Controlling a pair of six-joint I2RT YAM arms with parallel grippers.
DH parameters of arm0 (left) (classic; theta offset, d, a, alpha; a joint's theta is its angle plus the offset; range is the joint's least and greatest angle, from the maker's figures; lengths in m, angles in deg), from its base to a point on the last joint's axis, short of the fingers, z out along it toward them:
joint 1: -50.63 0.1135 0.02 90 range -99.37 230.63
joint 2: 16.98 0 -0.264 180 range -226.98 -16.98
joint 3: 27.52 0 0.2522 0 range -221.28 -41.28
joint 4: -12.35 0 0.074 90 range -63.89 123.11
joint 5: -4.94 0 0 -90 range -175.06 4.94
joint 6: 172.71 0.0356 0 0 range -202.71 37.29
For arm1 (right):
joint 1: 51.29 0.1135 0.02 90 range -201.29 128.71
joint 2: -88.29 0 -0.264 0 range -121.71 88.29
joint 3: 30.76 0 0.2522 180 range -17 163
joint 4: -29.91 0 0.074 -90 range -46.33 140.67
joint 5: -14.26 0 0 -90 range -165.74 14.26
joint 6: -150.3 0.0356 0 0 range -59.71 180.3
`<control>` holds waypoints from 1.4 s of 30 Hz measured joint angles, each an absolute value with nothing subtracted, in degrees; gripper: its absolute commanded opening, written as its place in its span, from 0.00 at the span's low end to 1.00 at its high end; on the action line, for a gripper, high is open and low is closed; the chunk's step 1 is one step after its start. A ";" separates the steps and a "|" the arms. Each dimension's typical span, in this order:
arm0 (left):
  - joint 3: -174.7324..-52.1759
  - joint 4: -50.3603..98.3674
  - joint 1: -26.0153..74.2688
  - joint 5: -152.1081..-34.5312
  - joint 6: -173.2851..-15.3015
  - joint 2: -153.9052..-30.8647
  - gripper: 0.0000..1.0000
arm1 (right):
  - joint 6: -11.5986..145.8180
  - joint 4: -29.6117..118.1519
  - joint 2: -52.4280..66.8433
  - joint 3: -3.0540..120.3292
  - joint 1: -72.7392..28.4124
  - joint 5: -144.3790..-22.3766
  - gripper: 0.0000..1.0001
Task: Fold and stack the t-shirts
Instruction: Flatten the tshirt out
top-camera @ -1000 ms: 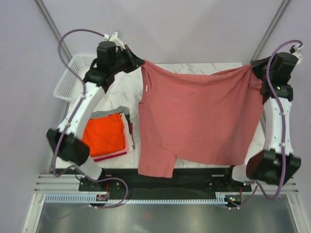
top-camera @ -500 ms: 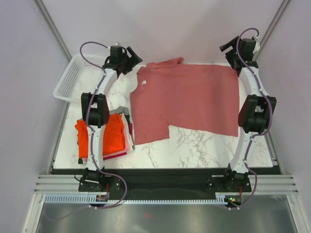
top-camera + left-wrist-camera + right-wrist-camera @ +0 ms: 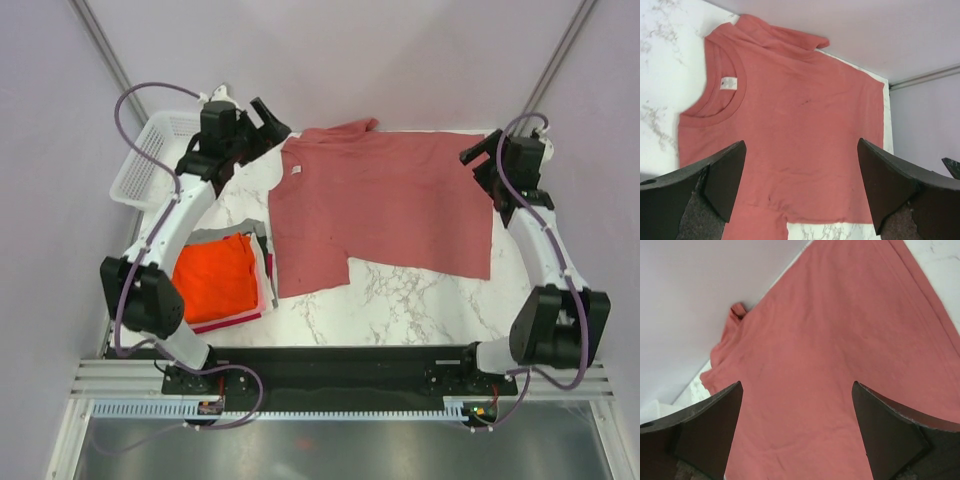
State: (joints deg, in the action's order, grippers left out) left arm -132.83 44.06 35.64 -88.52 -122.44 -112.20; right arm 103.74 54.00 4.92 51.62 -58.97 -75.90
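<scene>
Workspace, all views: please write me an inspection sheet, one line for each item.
Surface: white veined marble table.
Job's things: red shirt spread flat, not yet folded, far sleeve rumpled; stack of folded shirts at near left, orange one on top.
Clutter: white basket at the far-left corner.
Grippers: left gripper and right gripper both open, holding nothing, above the shirt.
Cables: purple cables loop along both arms, clear of the cloth.
Surroundings: grey walls; metal strips in the corners, metal frame at the table's front edge.
</scene>
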 measured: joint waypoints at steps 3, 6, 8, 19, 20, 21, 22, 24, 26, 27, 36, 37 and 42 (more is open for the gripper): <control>-126.54 44.35 36.34 -88.37 -122.44 -106.69 1.00 | 102.34 55.25 11.60 44.96 -59.21 -75.81 0.98; -120.70 45.83 37.33 -88.35 -122.53 -103.74 1.00 | 101.22 56.91 15.97 40.48 -60.07 -75.64 0.98; -116.70 47.21 38.51 -88.94 -123.05 -102.21 1.00 | 100.74 58.75 18.60 38.29 -60.98 -75.57 0.98; -93.27 32.43 47.40 -115.17 -130.39 -99.13 0.95 | 100.26 65.65 24.61 34.88 -65.03 -78.98 0.98; -93.38 33.37 46.18 -115.04 -129.80 -99.08 0.95 | 99.82 65.91 24.61 34.44 -65.07 -78.96 0.98; -93.82 33.99 44.65 -114.49 -129.13 -98.67 0.97 | 99.43 66.15 24.63 34.03 -65.09 -78.90 0.98; -94.39 34.34 43.23 -113.72 -128.45 -98.12 1.00 | 99.01 66.59 24.74 33.55 -65.09 -78.81 0.98; -95.20 34.93 41.06 -112.94 -127.57 -96.26 1.00 | 98.40 67.09 25.22 32.54 -65.16 -78.59 0.98; -96.16 36.59 39.99 -110.60 -126.94 -93.75 1.00 | 98.05 67.47 26.25 31.36 -65.18 -78.22 0.98; -96.86 37.68 39.60 -109.13 -126.44 -92.88 1.00 | 97.99 67.55 26.84 30.84 -65.18 -78.00 0.98; -103.41 50.58 25.22 -94.25 -122.74 -91.54 0.91 | 96.94 71.07 29.24 29.35 -65.18 -76.12 0.93; -103.59 52.39 23.12 -92.35 -122.64 -91.28 0.90 | 97.11 72.25 29.24 29.35 -65.18 -75.07 0.93; -103.57 61.13 15.03 -83.47 -122.59 -90.01 0.90 | 98.21 79.55 29.29 29.72 -65.18 -67.88 0.89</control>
